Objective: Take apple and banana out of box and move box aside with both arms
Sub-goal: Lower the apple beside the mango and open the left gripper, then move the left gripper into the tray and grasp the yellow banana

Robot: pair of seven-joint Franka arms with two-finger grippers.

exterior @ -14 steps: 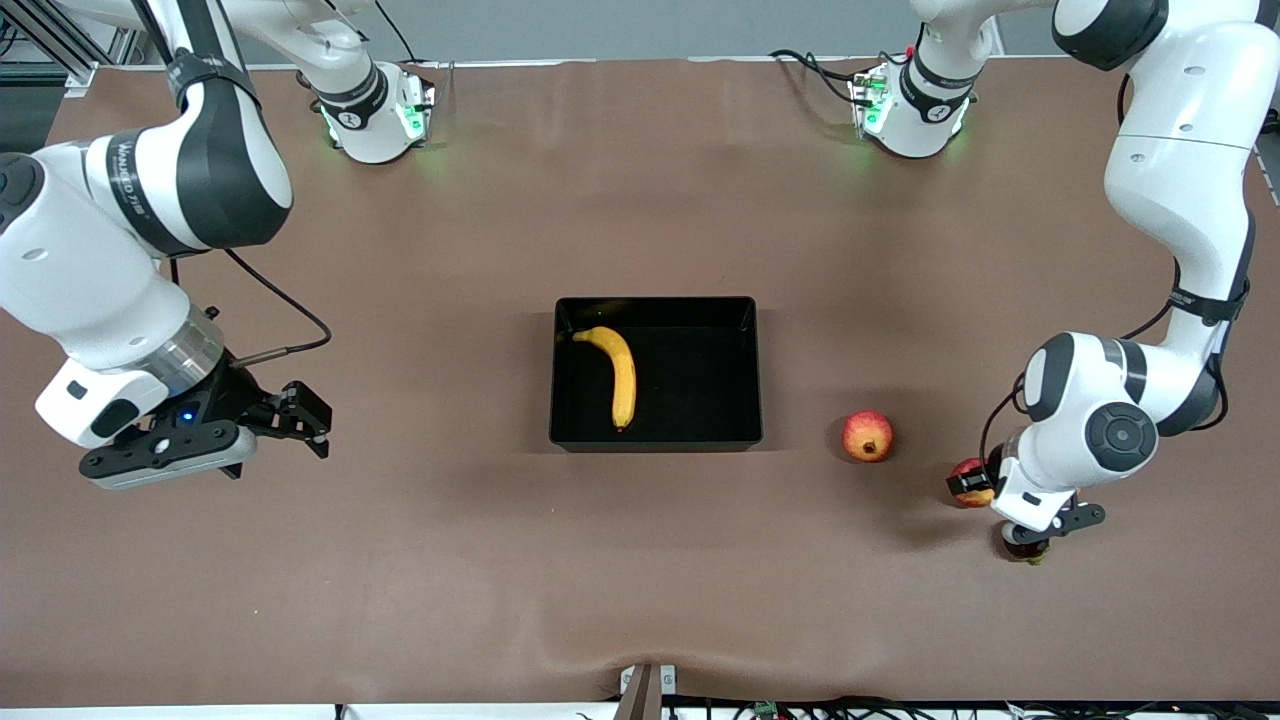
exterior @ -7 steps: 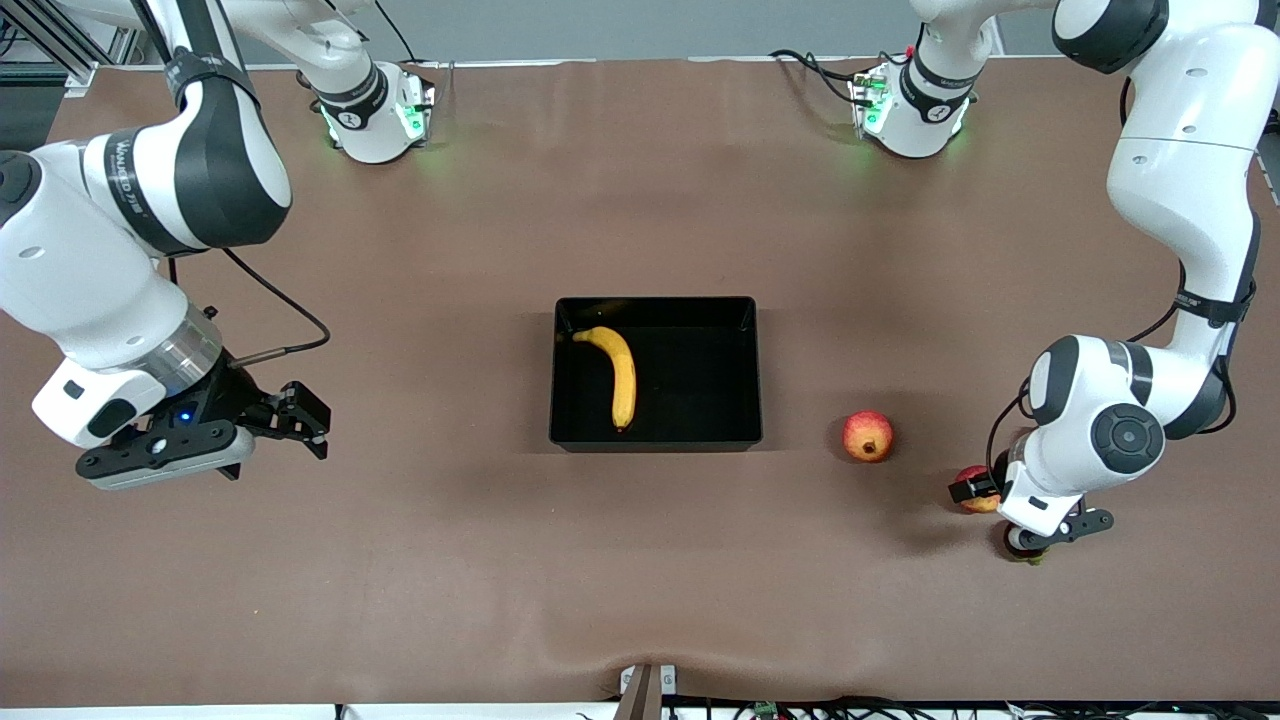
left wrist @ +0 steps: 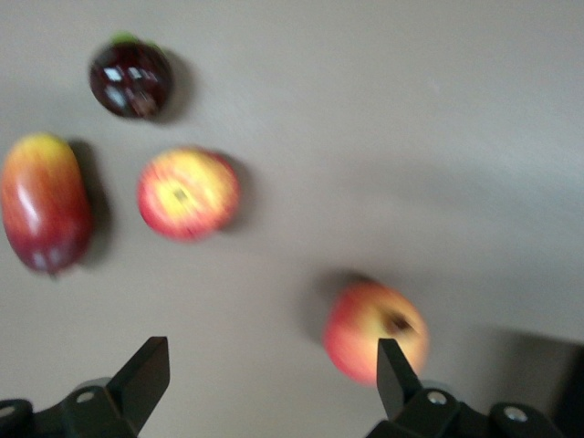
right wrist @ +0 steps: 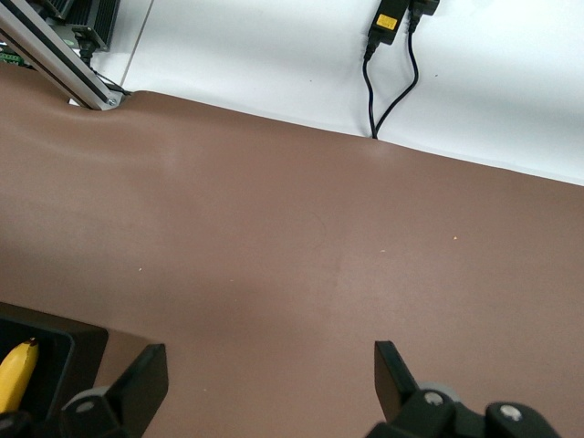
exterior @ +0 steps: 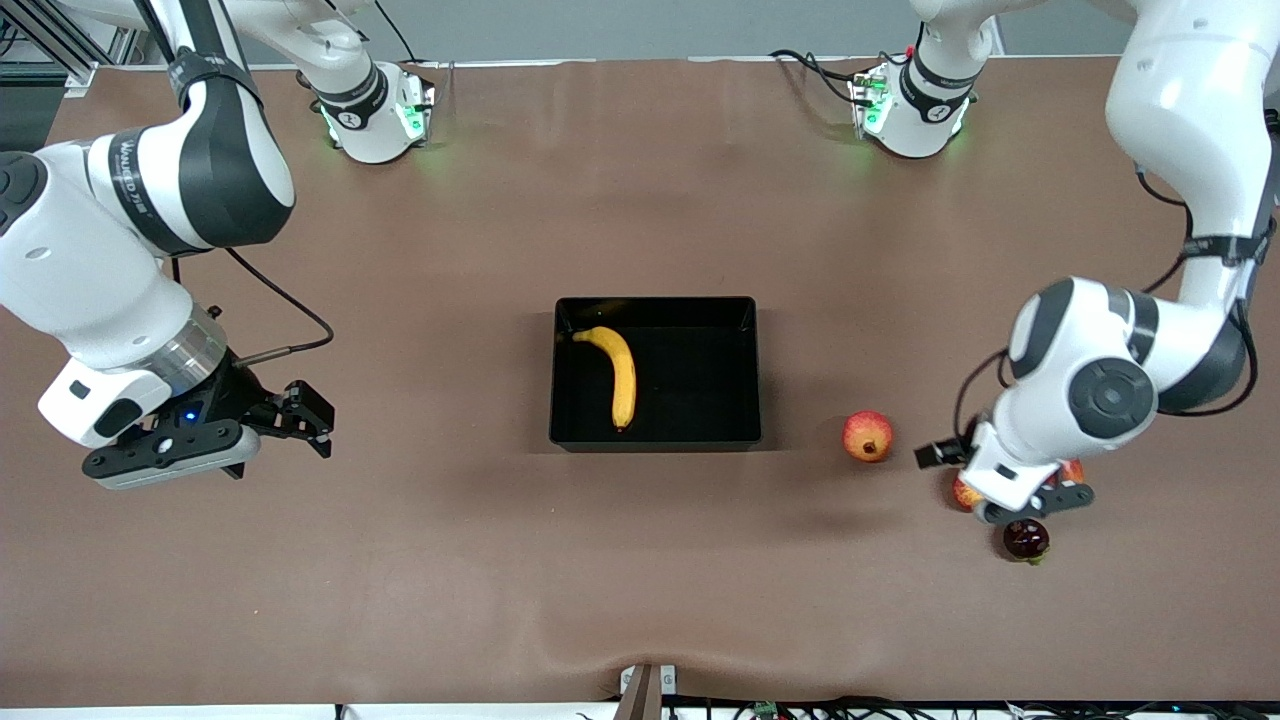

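Curved yellow banana in glossy black box; left tool and right tool both released

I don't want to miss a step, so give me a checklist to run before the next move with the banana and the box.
1. Apple out of box: ok, on the table.
2. Banana out of box: not ok, lies inside.
3. Left gripper empty: ok, open above the table by the apple.
4. Right gripper ready: ok, open, waiting toward the right arm's end.
5. Pomegranate clear of box: ok, apart.
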